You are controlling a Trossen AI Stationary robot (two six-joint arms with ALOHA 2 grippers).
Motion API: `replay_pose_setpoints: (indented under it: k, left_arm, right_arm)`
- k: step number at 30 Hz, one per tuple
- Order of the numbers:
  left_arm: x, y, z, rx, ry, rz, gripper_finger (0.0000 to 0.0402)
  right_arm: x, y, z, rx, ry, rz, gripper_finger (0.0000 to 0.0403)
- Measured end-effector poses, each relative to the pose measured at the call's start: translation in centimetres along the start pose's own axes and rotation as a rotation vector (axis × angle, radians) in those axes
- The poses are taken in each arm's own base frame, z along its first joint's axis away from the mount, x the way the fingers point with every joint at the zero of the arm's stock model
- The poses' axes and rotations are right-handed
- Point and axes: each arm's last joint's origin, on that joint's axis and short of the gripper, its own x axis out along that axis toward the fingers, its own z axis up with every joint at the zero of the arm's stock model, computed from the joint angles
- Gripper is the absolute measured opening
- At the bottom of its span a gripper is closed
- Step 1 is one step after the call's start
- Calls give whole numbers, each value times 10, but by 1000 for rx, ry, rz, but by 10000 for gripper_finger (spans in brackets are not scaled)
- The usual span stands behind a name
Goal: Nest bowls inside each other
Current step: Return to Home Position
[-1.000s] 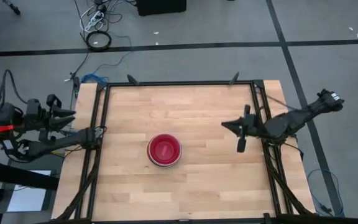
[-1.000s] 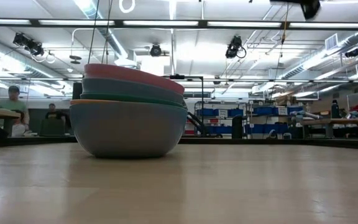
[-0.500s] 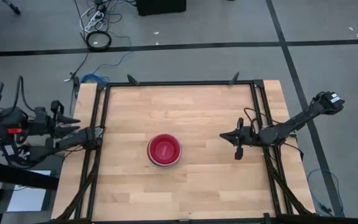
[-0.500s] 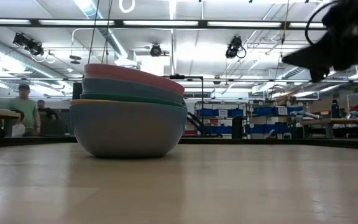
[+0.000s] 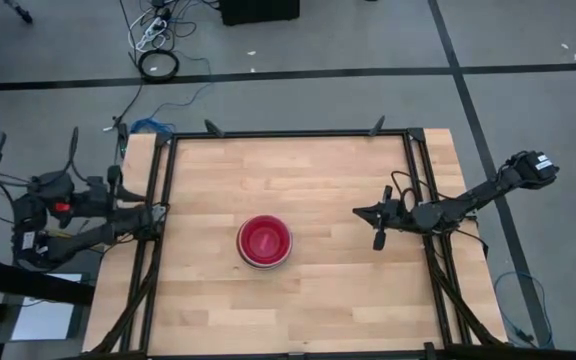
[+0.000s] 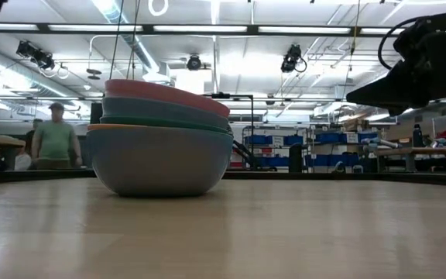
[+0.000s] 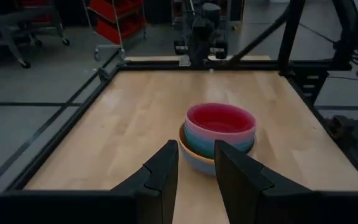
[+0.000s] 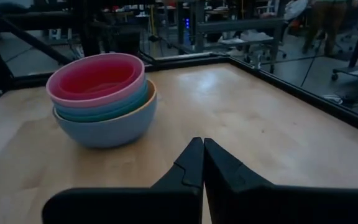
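The bowls (image 5: 264,241) are nested in one stack that rests on its light blue bottom bowl (image 6: 159,163) at the middle of the wooden table. Above it show a yellow-orange rim, teal, blue and pink bowls, and a magenta-red inside (image 7: 220,118) on top. My left gripper (image 7: 196,165) is open and hovers beyond the table's left edge (image 5: 128,205), pointing at the stack from afar. My right gripper (image 8: 202,149) is shut and empty. It hangs low over the table's right part (image 5: 360,212), its tips toward the stack (image 8: 101,99).
A black metal frame (image 5: 158,250) borders the table on all sides. Bare wood lies all around the stack. Beyond the far edge, a person (image 6: 54,141) walks in the room behind, among benches and shelves.
My right gripper has come down toward the table at the right and stays shut; in the low view it has dropped into sight. My left gripper has sunk and turned a little outside the table's left edge. The bowls have not moved.
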Motion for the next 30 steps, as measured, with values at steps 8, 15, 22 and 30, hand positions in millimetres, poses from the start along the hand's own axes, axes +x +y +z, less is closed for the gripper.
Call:
replay_pose_setpoints:
  k: [8, 15, 22, 30]
  left_arm:
    - [21, 2, 9, 19, -158, -144, 113]
    - [60, 8, -1, -46, -219, -271, 113]
    - [87, 17, -3, -164, -384, -246, 113]
    - [122, 25, -37, -186, -316, -148, 113]
  right_arm:
    - [0, 0, 0, 9, 0, 3, 0]
    - [0, 0, 0, 11, -2, 3, 0]
    - [0, 0, 0, 12, -3, 3, 0]
    - [0, 0, 0, 13, -4, 4, 1]
